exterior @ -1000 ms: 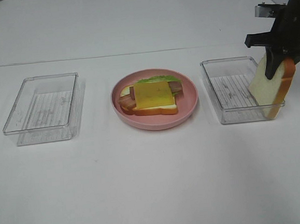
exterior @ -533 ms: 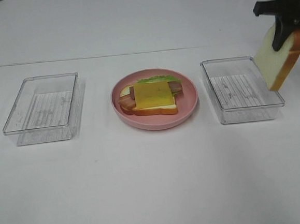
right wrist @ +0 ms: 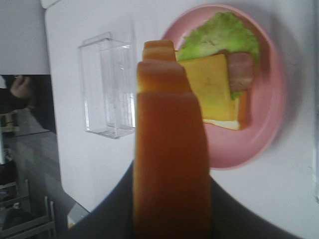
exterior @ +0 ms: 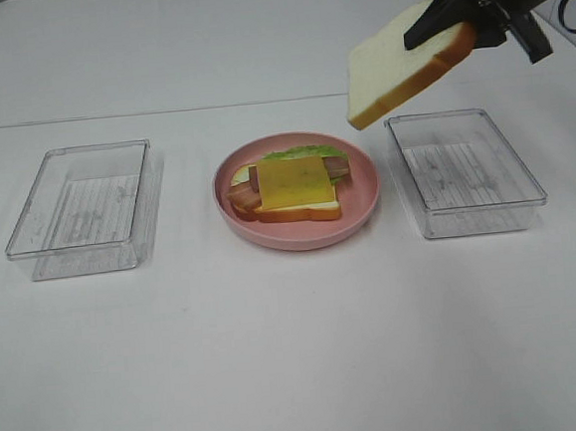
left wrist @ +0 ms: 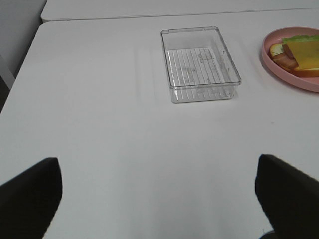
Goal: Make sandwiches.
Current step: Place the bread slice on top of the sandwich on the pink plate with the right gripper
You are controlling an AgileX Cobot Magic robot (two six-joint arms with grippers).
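On the round pink plate (exterior: pixel 300 240) lies an open stack: a bread slice (exterior: pixel 298 213) at the bottom, green lettuce (exterior: pixel 303 152), bacon strips (exterior: pixel 242 193) and a yellow cheese slice (exterior: pixel 293 180) on top. My right gripper (exterior: pixel 450 25) is shut on a second bread slice (exterior: pixel 396 67) and holds it tilted in the air, above and to the right of the plate. In the right wrist view its brown crust (right wrist: pixel 169 159) fills the middle, with the cheese (right wrist: pixel 209 84) beyond. My left gripper (left wrist: pixel 159 199) is open and empty over bare table.
A clear tray (exterior: pixel 83 207) stands left of the plate, also in the left wrist view (left wrist: pixel 199 64). A second clear tray (exterior: pixel 464 172) stands right of the plate, under the held bread's path. The table's far edge runs behind them.
My right gripper has lifted the bread slice out of the right tray, tipped it from steep to about halfway flat, and carried it up and left toward the plate.
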